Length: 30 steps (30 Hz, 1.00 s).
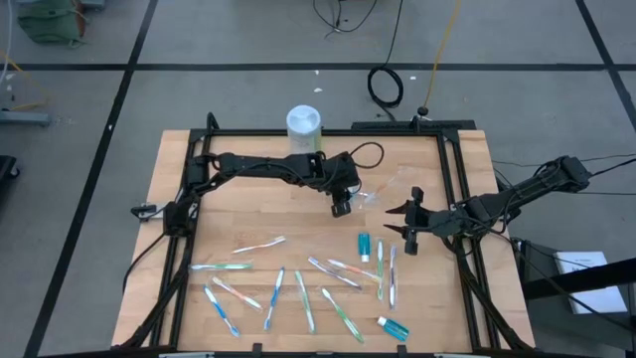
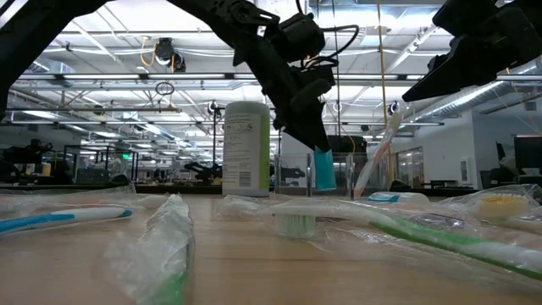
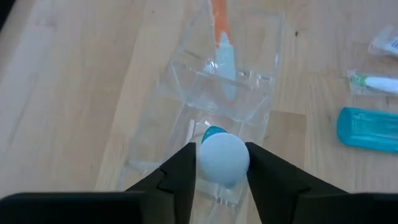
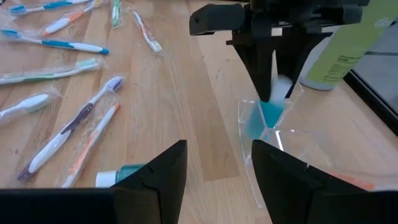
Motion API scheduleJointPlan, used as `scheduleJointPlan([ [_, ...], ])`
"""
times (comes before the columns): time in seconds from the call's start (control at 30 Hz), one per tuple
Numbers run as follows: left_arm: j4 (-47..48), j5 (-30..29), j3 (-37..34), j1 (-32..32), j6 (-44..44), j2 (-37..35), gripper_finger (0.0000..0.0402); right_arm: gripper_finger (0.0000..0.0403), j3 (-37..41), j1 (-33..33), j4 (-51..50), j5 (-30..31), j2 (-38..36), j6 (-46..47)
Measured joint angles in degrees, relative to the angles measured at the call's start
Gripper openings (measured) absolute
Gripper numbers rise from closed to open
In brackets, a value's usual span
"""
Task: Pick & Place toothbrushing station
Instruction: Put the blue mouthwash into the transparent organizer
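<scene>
Your left gripper (image 1: 341, 208) holds a toothpaste tube (image 2: 323, 169) upright partly inside the clear cup (image 4: 273, 134), while your right gripper (image 1: 406, 231) waits nearby, jaws part open.

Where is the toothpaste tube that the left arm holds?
The toothpaste tube sits between the left gripper's fingers, partly inside the clear cup, near the table's middle.
</scene>
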<state>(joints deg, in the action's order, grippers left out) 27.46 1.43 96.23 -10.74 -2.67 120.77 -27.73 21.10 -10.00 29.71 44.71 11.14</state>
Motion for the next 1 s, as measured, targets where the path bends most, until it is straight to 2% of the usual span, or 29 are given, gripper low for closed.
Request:
scheduleJointPlan([
  [0.23,-0.41,-0.02,0.00,0.00,0.64,0.00,0.0179,0.0171,0.00,0.00,0.27,0.00,0.00,0.15],
  [0.43,1.41,-0.01,-0.06,0.75,2.95,-2.44,0.0173,0.0171,0.01,0.00,0.30,0.00,0.00,0.17],
  [0.63,7.41,-1.88,-0.04,1.92,3.63,-10.28,0.0151,0.0171,0.04,0.00,0.79,-0.24,0.00,0.39],
  [0.87,15.43,-5.26,-0.02,3.63,9.88,-22.60,0.0125,0.0171,0.04,0.37,1.91,-1.47,-0.04,0.39],
  [1.0,19.64,-11.09,-0.02,6.12,11.25,-28.69,0.0114,0.0171,0.04,0.41,2.24,-3.02,-0.03,1.18],
])
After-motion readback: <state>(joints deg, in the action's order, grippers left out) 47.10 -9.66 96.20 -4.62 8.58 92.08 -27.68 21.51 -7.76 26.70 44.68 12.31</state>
